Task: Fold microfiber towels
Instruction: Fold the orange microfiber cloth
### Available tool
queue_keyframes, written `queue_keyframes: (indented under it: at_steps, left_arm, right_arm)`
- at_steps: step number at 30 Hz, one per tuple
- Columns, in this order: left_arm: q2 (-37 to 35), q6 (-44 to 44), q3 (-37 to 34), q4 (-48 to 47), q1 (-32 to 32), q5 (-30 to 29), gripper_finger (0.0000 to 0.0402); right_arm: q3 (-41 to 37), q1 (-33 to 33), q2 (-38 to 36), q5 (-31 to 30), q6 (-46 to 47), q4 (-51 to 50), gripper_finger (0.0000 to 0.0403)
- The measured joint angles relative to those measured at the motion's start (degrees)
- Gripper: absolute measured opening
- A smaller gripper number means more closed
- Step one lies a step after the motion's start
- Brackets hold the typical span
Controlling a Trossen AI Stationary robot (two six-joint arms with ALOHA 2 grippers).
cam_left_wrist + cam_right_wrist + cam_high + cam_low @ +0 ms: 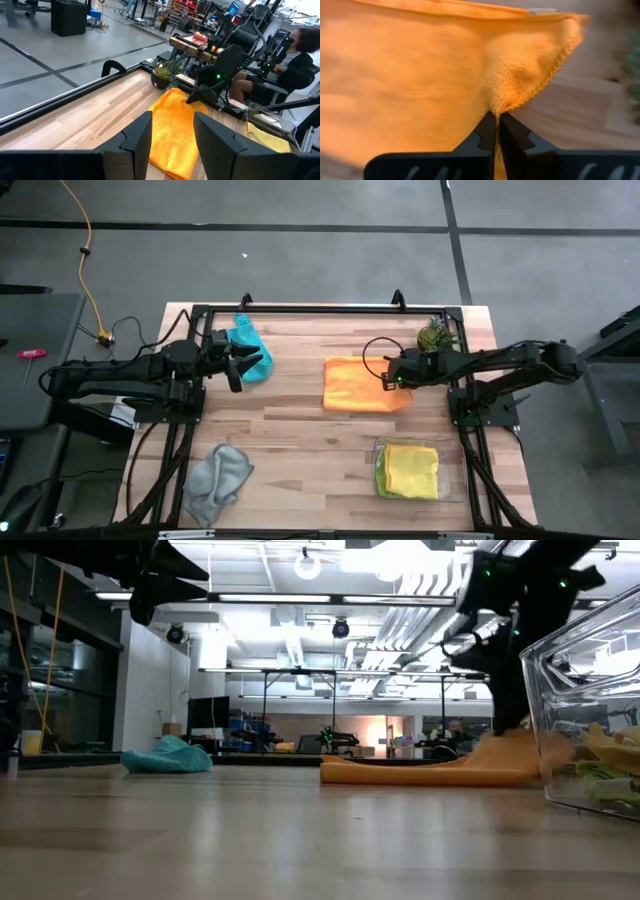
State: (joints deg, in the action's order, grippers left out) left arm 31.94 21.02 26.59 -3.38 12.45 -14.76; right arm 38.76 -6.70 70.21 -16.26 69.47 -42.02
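Right gripper (pixel 388 378) is pinched shut on the right edge of the orange towel (pixel 362 385), near the back corner; in the right wrist view the fingers (pixel 487 131) are squeezed together with a bit of cloth (pixel 515 85) bunched right at the tips. The orange towel lies mostly flat in the middle-right of the table (pixel 300 430), and the low view shows its right end (pixel 510 755) lifted a little under the gripper. Left gripper (pixel 240 365) hangs above the back-left area, fingers (pixel 212 137) apart and holding nothing, just beside the teal towel (pixel 250 350), which is crumpled near the back edge. Grey towel (pixel 218 477) is in a heap at the front-left corner. The tray (pixel 455 480) at the front right holds the yellow towel (pixel 410 470) on top of a green one (pixel 379 477). The plant (pixel 434 334) sits at the back right, close to the right arm. There's a good stretch of bare wood between the orange and grey towels.
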Motion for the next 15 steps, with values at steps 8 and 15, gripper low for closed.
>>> queue_keyframes:
  at_steps: [8,15]
  left_arm:
    - [0.07,1.31,0.00,-0.20,-0.02,0.00,0.0133]
    - [0.07,1.31,0.00,-0.25,-0.01,-0.93,0.0133]
  right_arm:
    - [6.12,1.55,0.40,-1.56,-0.89,5.91,0.0000]
    - [6.45,2.43,2.45,-1.75,0.44,15.95,0.0000]
